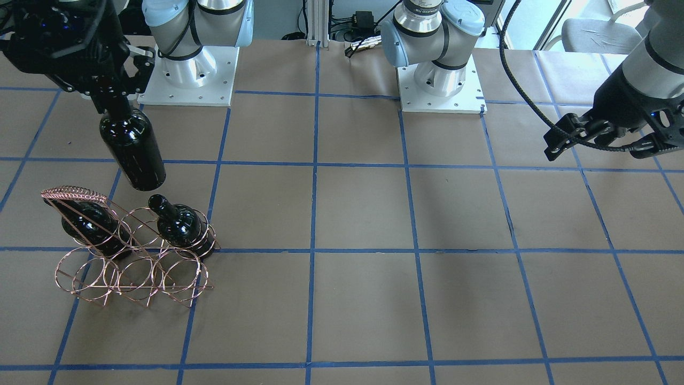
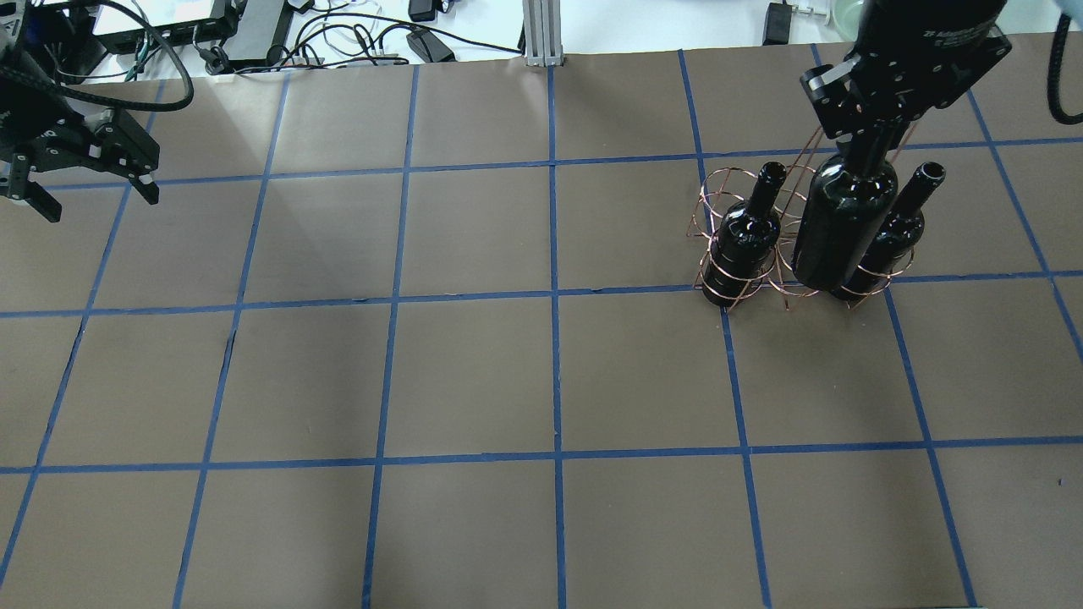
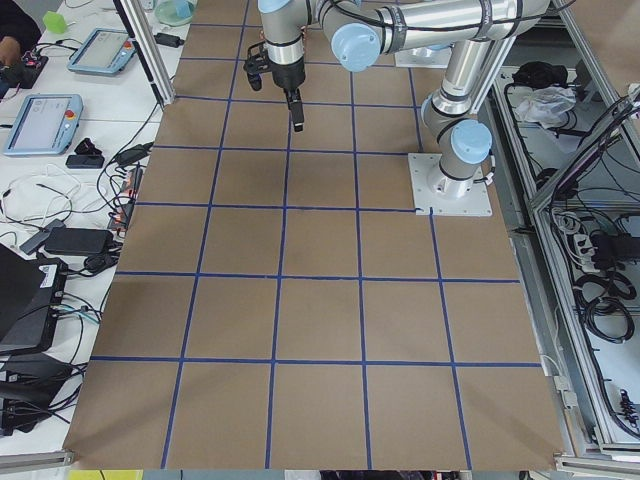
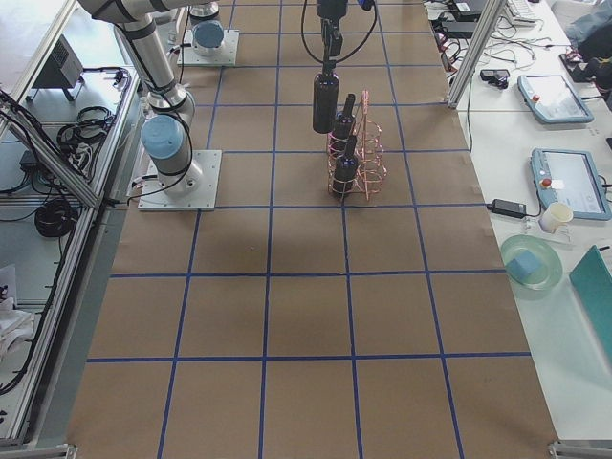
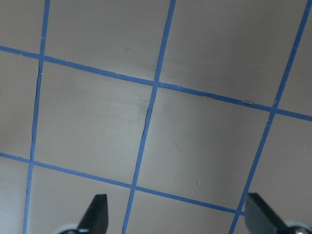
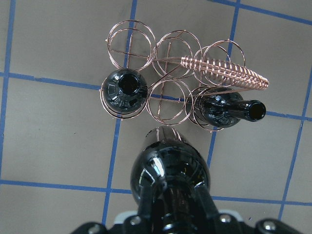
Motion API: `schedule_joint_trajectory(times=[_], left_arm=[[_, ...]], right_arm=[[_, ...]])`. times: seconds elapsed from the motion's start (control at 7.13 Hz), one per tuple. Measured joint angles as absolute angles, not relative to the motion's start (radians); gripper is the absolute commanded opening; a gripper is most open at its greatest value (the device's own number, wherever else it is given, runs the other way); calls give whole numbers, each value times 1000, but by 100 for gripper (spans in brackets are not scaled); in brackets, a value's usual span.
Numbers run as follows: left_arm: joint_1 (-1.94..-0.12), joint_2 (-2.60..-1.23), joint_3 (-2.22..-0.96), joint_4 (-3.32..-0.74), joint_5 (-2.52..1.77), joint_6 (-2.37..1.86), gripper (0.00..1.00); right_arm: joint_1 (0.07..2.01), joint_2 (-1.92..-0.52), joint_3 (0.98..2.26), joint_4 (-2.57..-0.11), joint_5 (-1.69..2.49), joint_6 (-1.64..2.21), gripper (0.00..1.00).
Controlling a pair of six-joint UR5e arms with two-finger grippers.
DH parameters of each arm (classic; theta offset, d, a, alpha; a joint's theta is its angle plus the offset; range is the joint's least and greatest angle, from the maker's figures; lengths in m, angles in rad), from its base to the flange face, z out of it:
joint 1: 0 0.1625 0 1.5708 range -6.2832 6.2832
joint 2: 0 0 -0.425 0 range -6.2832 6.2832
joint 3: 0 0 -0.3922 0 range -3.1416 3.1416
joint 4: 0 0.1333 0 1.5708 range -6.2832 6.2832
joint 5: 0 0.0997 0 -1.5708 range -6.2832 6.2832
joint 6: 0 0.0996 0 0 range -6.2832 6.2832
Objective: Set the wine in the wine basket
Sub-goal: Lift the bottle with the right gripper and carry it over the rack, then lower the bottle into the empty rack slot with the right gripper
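The wine (image 1: 132, 147) hangs neck-up in the air on the robot's side of the wine basket (image 1: 131, 270), its base higher than the basket's rings and not yet inside any of them. The right gripper (image 2: 876, 139) is clamped around the bottle's neck. In the front-facing view the body leans a little rather than hanging plumb.

2 other bottles already sit in the basket: one (image 6: 124, 92) at 1 end of the row nearest the held bottle and another (image 6: 224, 109) at the other end, under the arched handle (image 6: 224, 73). The ring between them (image 6: 168, 100) looks free, and so do the 3 rings beyond it.

The left gripper (image 5: 178, 217) is well apart from the basket, jaws spread wide over bare table (image 5: 204, 131), holding nothing.

The risks, as I judge them:
- The free ring is flanked by 2 necks, so a lean or a small offset could knock glass on glass.
- If the base catches a ring's rim, the light wire basket could slide or tip, since nothing steadies it.
- Glossy glass held only at the neck could swing or slip on a sharp move.
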State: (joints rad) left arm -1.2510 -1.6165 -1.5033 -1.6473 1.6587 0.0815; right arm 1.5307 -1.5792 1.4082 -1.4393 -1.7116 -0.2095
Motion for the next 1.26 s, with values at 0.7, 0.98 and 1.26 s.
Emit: schedule_joint_trajectory(times=[0.7, 0.98, 1.26], left_arm=[[-1259, -1622, -1503, -1648, 1660, 78, 100], [-1259, -1623, -1503, -1648, 1661, 79, 100], [-1259, -1623, -1503, -1649, 1664, 80, 100]], right_arm=[[1436, -1528, 1414, -1533, -1600, -337, 0], [1434, -1501, 1432, -1572, -1594, -349, 0], [1430, -1491, 1461, -1612, -1593, -373, 0]])
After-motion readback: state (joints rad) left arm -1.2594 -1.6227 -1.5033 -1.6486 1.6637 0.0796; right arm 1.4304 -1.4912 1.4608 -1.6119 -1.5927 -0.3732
